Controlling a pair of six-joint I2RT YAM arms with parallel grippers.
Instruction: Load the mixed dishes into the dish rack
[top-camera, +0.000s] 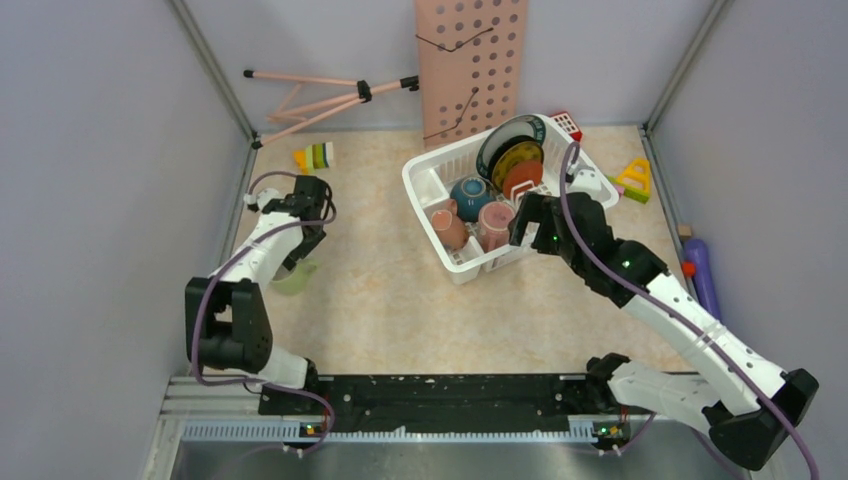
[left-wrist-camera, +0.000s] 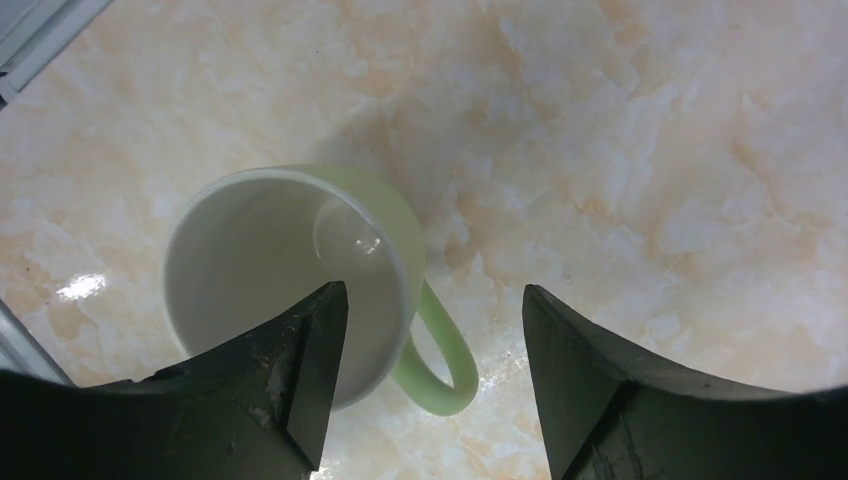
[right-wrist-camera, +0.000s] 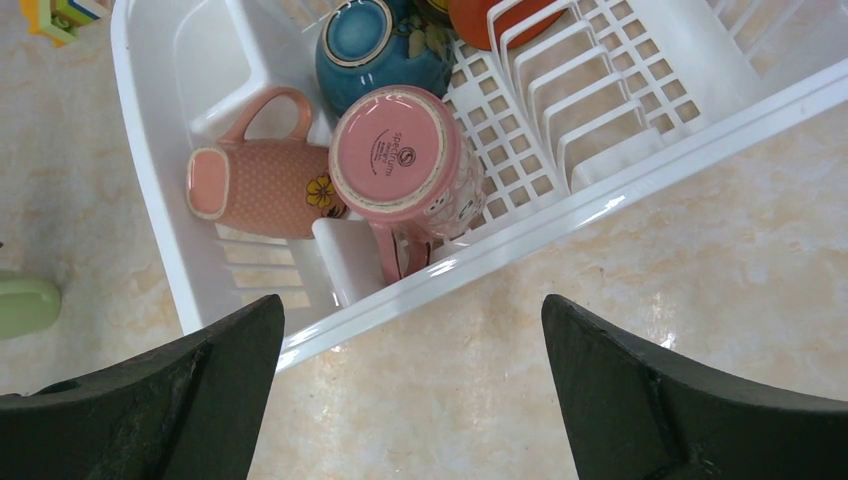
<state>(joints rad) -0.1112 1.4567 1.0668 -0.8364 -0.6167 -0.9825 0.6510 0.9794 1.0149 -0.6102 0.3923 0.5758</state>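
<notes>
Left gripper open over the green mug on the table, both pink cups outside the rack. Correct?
One thing is off: both pink cups are already in the dish rack, one on its side, the other upside down, as the right wrist view shows. The rest holds: the left gripper is open over the green mug on the table.

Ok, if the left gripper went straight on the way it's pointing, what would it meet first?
Most likely the light green mug: its handle sits just ahead of the gap in the open left gripper, with one finger over its mouth. How near is unclear.
</notes>
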